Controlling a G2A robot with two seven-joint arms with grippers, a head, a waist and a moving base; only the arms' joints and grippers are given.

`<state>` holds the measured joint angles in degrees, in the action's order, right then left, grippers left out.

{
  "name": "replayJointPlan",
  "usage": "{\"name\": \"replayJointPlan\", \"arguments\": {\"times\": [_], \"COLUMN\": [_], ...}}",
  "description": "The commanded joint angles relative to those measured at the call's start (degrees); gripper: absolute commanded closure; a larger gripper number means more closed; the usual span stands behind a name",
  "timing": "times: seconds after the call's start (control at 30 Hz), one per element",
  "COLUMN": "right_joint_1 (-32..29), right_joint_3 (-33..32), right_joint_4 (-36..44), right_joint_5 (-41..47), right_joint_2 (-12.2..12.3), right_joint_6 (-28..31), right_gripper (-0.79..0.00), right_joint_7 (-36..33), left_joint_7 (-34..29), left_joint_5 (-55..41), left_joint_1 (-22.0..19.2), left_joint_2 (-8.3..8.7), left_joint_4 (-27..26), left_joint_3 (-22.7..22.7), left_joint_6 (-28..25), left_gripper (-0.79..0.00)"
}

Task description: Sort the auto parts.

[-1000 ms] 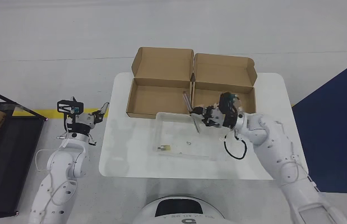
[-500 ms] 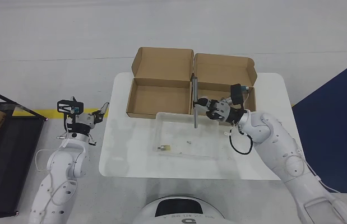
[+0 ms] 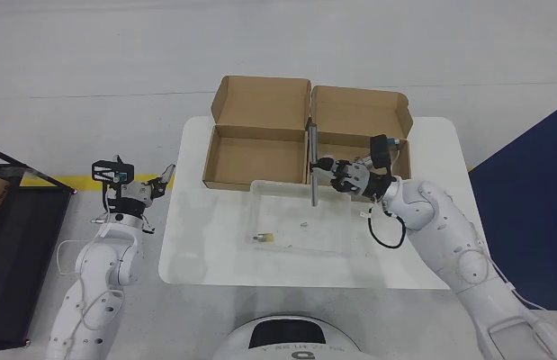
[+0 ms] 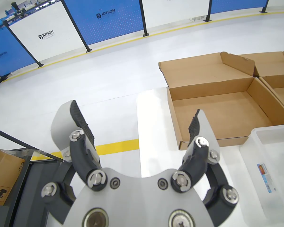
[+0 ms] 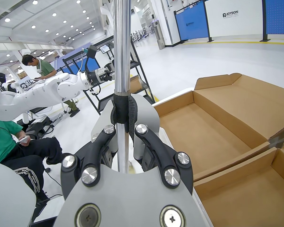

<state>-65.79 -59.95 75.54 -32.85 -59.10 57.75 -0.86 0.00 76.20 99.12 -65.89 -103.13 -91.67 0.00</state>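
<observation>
My right gripper (image 3: 319,167) (image 5: 124,112) is shut on a long shiny metal rod (image 3: 312,162) (image 5: 121,48), held above the seam between the two open cardboard boxes, by the clear tray's far edge. The left box (image 3: 253,160) (image 4: 217,116) and the right box (image 3: 361,153) (image 5: 248,185) look empty inside. A small brass-tipped part (image 3: 262,238) and a tiny metal piece (image 3: 303,224) lie in the clear plastic tray (image 3: 343,247) (image 4: 269,142). My left gripper (image 3: 166,173) (image 4: 137,116) is open with nothing between its fingers, off the table's left edge.
The white table (image 3: 206,243) has bare room left of the tray. A black rack (image 3: 17,234) with a cardboard box stands on the floor at the far left. A yellow floor line (image 4: 116,145) runs past the table's left edge.
The right gripper swung the rod from tilted over the tray to upright by the box seam a second ago; since half a second ago nothing has moved. The left arm kept still.
</observation>
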Motion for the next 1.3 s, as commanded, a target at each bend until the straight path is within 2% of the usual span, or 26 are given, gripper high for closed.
{"name": "replayJointPlan", "arguments": {"times": [0.0,0.1,0.2,0.3,0.4,0.5,0.63,0.77,0.83,1.0,1.27], "right_joint_1": [-0.01,1.18,3.02,5.51,8.46,11.86,13.47,14.62,15.47,15.61,15.82], "right_joint_3": [0.21,0.48,2.16,4.63,7.05,8.11,4.50,-0.04,-1.81,-3.12,-3.92], "right_joint_4": [-0.87,-3.12,-4.46,-6.51,-9.87,-11.18,-14.62,-21.62,-25.21,-28.04,-30.26], "right_joint_5": [4.28,11.47,23.19,42.19,66.48,83.96,102.93,112.89,114.56,117.96,117.76], "right_joint_2": [0.11,0.58,1.12,1.78,2.31,2.56,1.91,-0.43,-1.86,-4.67,-6.22], "right_joint_6": [0.25,0.25,0.25,0.25,0.21,-10.60,-26.60,-38.10,-41.25,-41.46,-41.46], "right_gripper": [0.000,0.000,0.000,0.000,0.000,0.000,0.000,0.000,0.000,0.000,0.000], "right_joint_7": [-1.38,-5.52,-12.91,-26.13,-44.94,-56.30,-72.31,-83.81,-86.96,-87.14,-87.14], "left_joint_7": [0.00,0.00,0.00,0.00,0.00,0.00,0.00,0.00,0.00,0.00,0.00], "left_joint_5": [0.00,0.00,0.00,0.00,0.00,0.00,0.00,0.00,0.00,0.00,0.00], "left_joint_1": [0.00,0.00,0.00,0.00,0.00,0.00,0.00,0.00,0.00,0.00,0.00], "left_joint_2": [0.00,0.00,0.00,0.00,0.00,0.00,0.00,0.00,0.00,0.00,0.00], "left_joint_4": [0.00,0.00,0.00,0.00,0.00,0.00,0.00,0.00,0.00,0.00,0.00], "left_joint_3": [0.00,0.00,0.00,0.00,0.00,0.00,0.00,0.00,0.00,0.00,0.00], "left_joint_6": [0.00,0.00,0.00,0.00,0.00,0.00,0.00,0.00,0.00,0.00,0.00], "left_gripper": [-0.785,-0.785,-0.785,-0.785,-0.785,-0.785,-0.785,-0.785,-0.785,-0.785,-0.785]}}
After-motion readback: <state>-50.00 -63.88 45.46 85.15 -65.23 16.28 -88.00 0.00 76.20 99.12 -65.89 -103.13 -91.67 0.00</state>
